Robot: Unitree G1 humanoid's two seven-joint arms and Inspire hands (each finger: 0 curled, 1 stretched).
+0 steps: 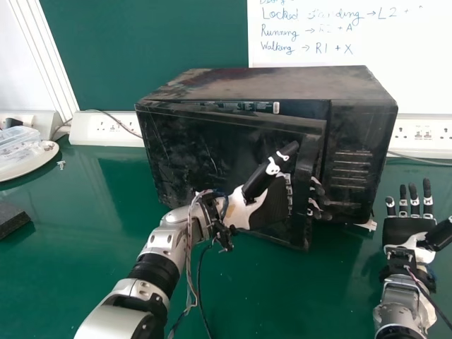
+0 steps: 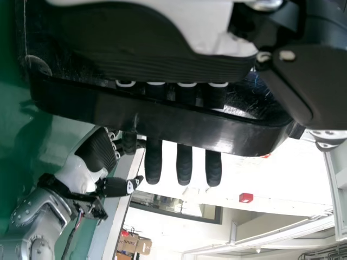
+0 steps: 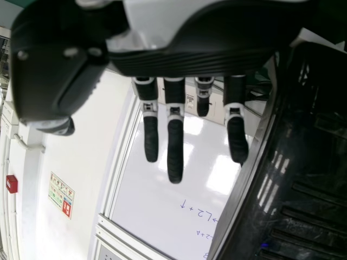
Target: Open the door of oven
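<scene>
The right robot hand (image 1: 404,227) is open, fingers apart. The left robot hand (image 1: 267,210) has straight fingers passing behind the handle (image 1: 302,212) of the ajar door (image 1: 205,159). The microwave oven (image 1: 275,83) stands on the green surface (image 1: 63,268), left of which a plate (image 1: 27,167) bears a plastic container (image 1: 20,136), contents unclear; handwriting marks the whiteboard (image 1: 311,81) behind.

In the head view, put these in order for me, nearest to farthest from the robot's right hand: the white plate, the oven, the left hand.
From the right hand:
1. Oven, its right side closest.
2. Left hand, at the oven's door.
3. White plate, at the far left of the table.
</scene>
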